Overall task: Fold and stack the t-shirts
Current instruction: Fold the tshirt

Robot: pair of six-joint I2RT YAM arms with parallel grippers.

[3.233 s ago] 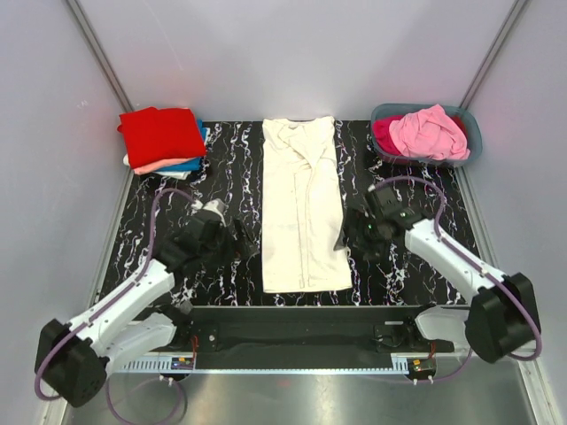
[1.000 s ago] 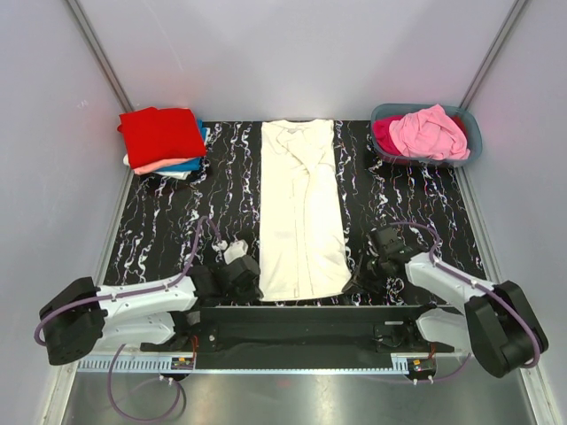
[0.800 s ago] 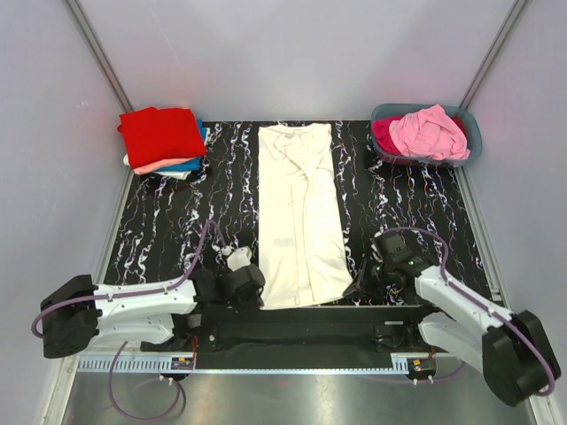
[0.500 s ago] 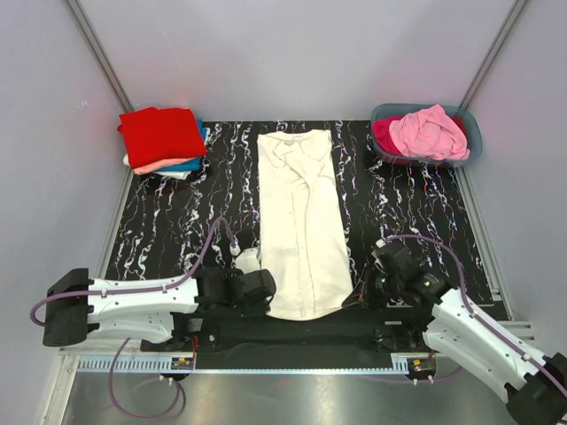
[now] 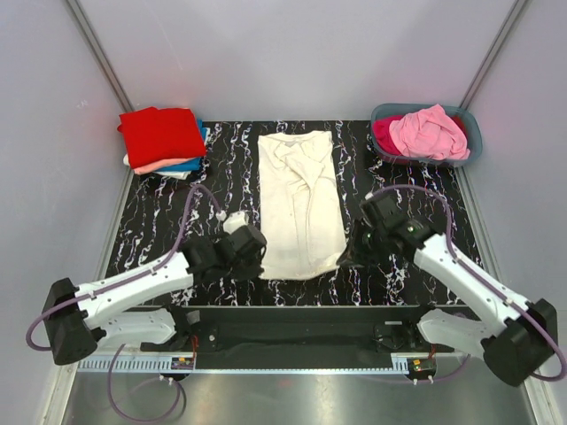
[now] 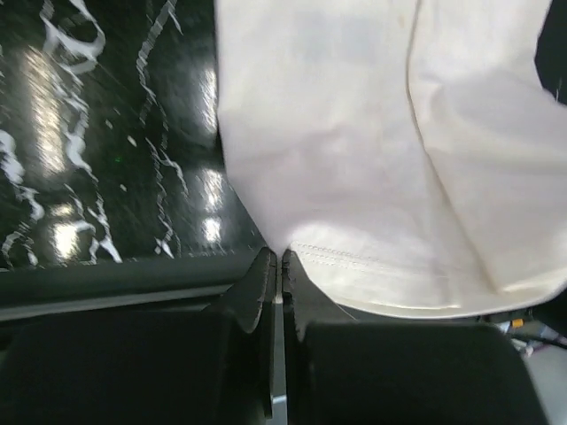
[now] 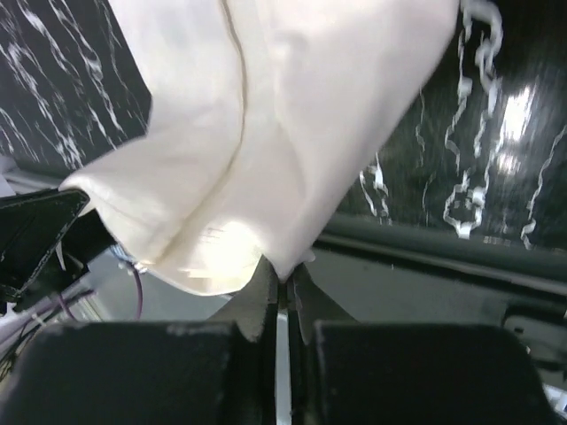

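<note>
A large cream t-shirt (image 5: 301, 190) lies lengthwise down the middle of the black marbled table (image 5: 168, 221), folded into a long strip. My left gripper (image 5: 258, 262) is shut on the near left corner of its hem, and my right gripper (image 5: 346, 258) is shut on the near right corner. That end of the shirt is lifted off the table. In the left wrist view the hem of the cream t-shirt (image 6: 372, 159) runs into the closed left gripper (image 6: 280, 257). In the right wrist view the cream t-shirt (image 7: 283, 115) hangs pinched in the right gripper (image 7: 283, 279).
A stack of folded t-shirts (image 5: 162, 135), red on top of salmon and blue, sits at the back left corner. A grey-blue tub (image 5: 467, 133) at the back right holds a pink t-shirt (image 5: 430, 131) and a magenta one (image 5: 385, 133). A black rail (image 5: 301, 323) borders the near edge.
Both grippers have moved from the table's near edge upward and away from the bases, carrying the hem. The cream shirt's near end has risen and its visible length has shortened.
</note>
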